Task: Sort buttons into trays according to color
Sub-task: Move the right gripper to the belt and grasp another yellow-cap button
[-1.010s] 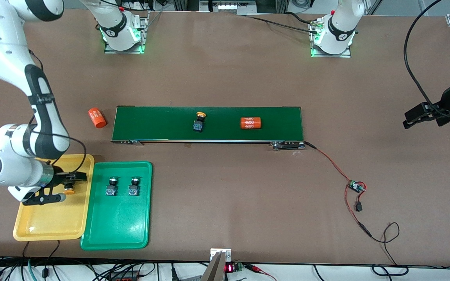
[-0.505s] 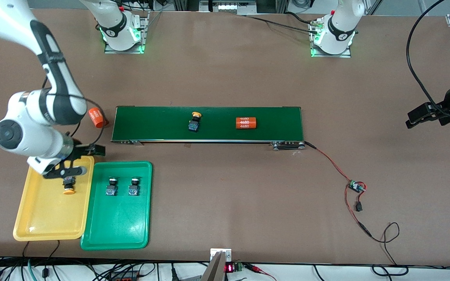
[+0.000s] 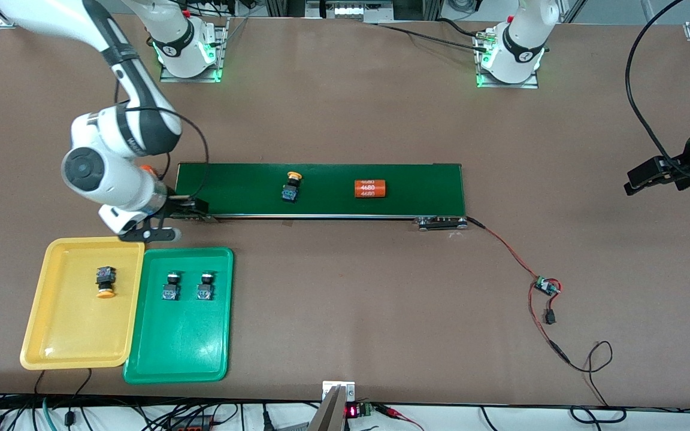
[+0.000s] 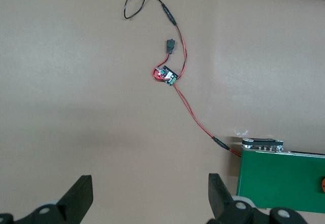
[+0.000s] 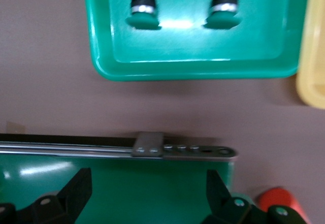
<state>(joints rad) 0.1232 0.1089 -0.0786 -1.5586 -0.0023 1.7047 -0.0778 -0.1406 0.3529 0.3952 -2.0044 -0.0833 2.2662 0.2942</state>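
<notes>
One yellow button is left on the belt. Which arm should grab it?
Right, most likely. The right gripper hangs open over the belt's end by the trays, close to the yellow button. The left gripper waits open, well off the belt's other end.

We see the left gripper (image 4: 147,201) with fingers spread over bare table (image 4: 76,107), a small circuit board (image 4: 167,75) on red wires, and the conveyor belt (image 4: 282,178) end, perhaps carrying something orange.
</notes>
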